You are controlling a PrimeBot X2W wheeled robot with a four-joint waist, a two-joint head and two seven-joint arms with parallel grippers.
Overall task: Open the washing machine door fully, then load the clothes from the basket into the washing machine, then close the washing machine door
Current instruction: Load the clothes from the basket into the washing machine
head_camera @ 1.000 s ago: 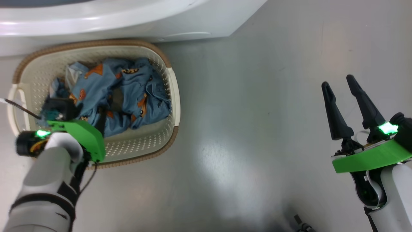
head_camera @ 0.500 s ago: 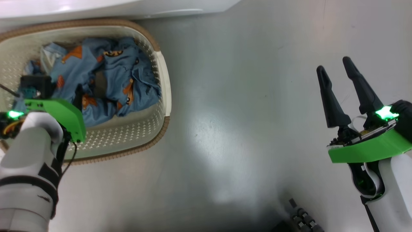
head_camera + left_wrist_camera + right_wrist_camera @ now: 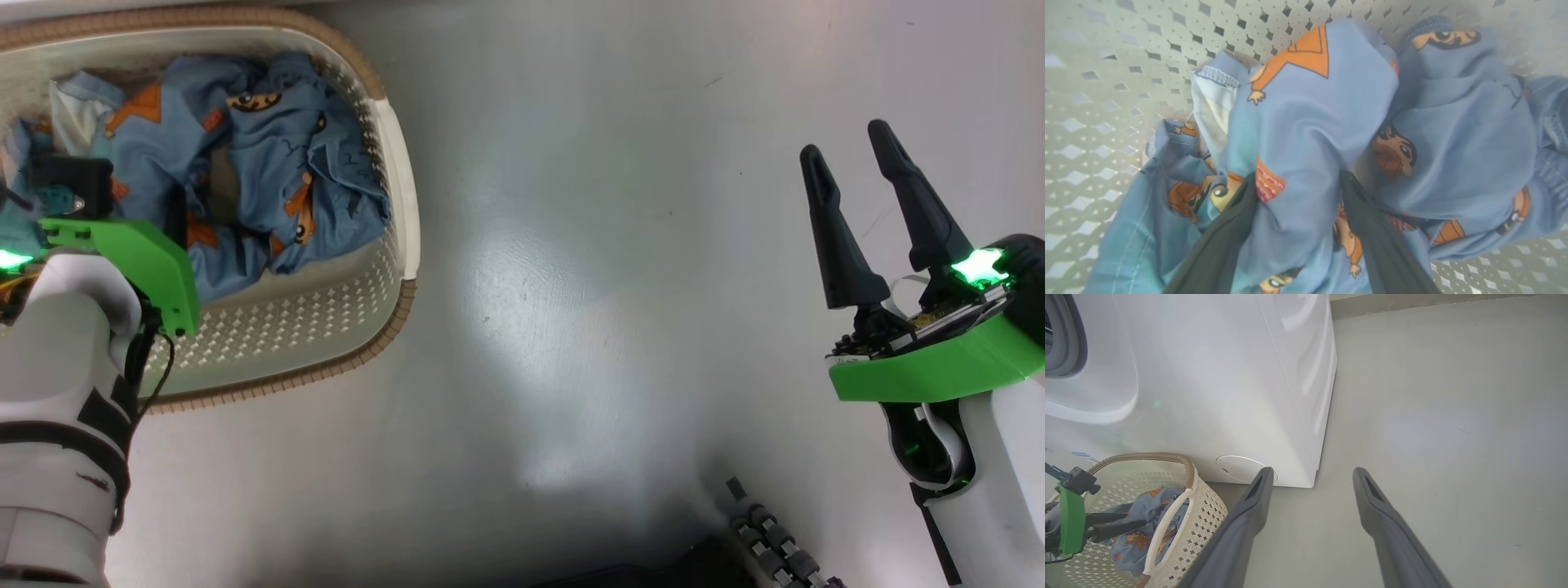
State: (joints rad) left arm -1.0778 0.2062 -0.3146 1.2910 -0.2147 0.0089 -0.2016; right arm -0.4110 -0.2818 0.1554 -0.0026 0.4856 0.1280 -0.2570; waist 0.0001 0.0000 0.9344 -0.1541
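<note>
The cream basket (image 3: 404, 220) stands on the floor at the upper left, heaped with the light-blue printed clothes (image 3: 269, 155). My left gripper (image 3: 1297, 177) reaches down into the heap, open, its dark fingers (image 3: 1229, 237) straddling a raised fold of the clothes (image 3: 1306, 134). From the right wrist view the left gripper (image 3: 1106, 526) shows inside the basket (image 3: 1204, 514), which sits against the white washing machine (image 3: 1229, 396). My right gripper (image 3: 845, 143) hovers open over bare floor far to the right, holding nothing. The washing machine door opening is partly in view.
The machine's grey gasket (image 3: 1069, 339) shows at the upper left of the right wrist view, a round cover (image 3: 1237, 473) low on its front. Grey floor (image 3: 588, 245) spreads between basket and right arm. A dark ribbed part (image 3: 767, 539) lies at the bottom edge.
The head camera has tilted, so the basket slid up and left in the picture and the machine left the top edge. My left gripper stays down in the clothes; the right gripper has come down a little.
</note>
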